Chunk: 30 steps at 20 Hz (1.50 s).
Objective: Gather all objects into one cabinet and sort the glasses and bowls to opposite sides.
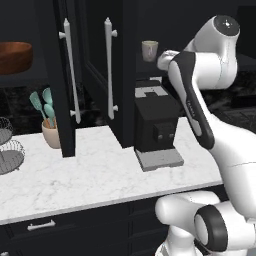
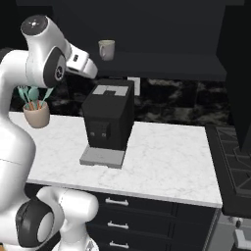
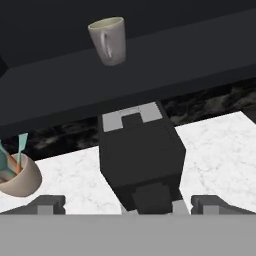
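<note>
While the arm is raised over the counter (image 1: pixel 100 175), its gripper (image 3: pixel 128 202) is seen in the hand view with the two finger tips (image 3: pixel 47 202) set wide apart at the bottom of the frame and nothing between them; the jaws are open and empty. A pale mug (image 3: pixel 108 40) is seen upright on the dark shelf (image 3: pixel 165 55) of the open black cabinet (image 1: pixel 130 75), its handle turned toward the camera. It is placed above and beyond the finger tips, well apart from them, and slightly to the left of the midline between them. From the left base view the same mug (image 1: pixel 149 50) is noted just beyond the wrist end of the arm, set back from the shelf's front edge.

A reddish-brown wooden bowl (image 1: pixel 15 56) is recorded on a separate shelf at the far left of the left base view, well apart from the mug and the hand.

Directly under the mug's shelf a black coffee machine (image 2: pixel 108 122) is set on the counter, toward its back edge, with its grey base plate toward the front. Two cabinet doors (image 1: pixel 62 75) with long white bar handles (image 1: pixel 108 67) are held open over the counter's left part. A beige utensil pot (image 2: pixel 36 113) is seen near the back edge, left of the machine. To the right of the machine the marble surface is bare up to the stove (image 2: pixel 235 162).
</note>
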{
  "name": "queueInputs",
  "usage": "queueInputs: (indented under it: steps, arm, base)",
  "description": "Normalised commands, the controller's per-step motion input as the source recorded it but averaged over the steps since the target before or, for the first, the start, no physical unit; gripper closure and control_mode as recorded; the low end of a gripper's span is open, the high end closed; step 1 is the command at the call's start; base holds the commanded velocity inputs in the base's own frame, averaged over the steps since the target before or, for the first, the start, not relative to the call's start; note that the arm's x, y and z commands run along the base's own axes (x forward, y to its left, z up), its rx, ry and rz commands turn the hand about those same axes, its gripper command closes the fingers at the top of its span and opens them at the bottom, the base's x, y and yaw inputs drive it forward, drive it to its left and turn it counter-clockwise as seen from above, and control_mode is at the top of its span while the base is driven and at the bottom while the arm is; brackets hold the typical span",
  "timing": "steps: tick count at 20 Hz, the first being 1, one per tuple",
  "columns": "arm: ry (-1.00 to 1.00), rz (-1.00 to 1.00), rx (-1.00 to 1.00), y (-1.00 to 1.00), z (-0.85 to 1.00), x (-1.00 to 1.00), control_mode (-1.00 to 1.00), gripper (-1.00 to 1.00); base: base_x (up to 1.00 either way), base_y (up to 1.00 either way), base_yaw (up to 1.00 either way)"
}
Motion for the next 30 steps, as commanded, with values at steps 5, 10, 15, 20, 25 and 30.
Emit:
queueInputs:
  steps: [5,10,15,20,25,30]
  arm:
    - [0.06,0.0,-0.01,0.0,0.0,0.62,-1.0,-1.0]
    - [0.02,0.0,-0.08,0.03,0.0,0.5,-1.0,-1.0]
    - [0.0,0.0,-0.08,0.02,-0.03,0.38,-1.0,-1.0]
    - [-0.01,0.0,-0.09,0.04,-0.04,0.33,-1.0,-1.0]
    - [-0.01,0.0,-0.04,0.07,-0.07,0.31,-1.0,-1.0]
    - [0.0,0.0,-0.04,0.06,-0.04,0.33,-1.0,-1.0]
  base:
    - [0.0,0.0,0.0]
    - [0.0,0.0,0.0]
    - [0.0,0.0,0.0]
    - [0.0,0.0,0.0]
    - [0.0,0.0,0.0]
    - [0.0,0.0,0.0]
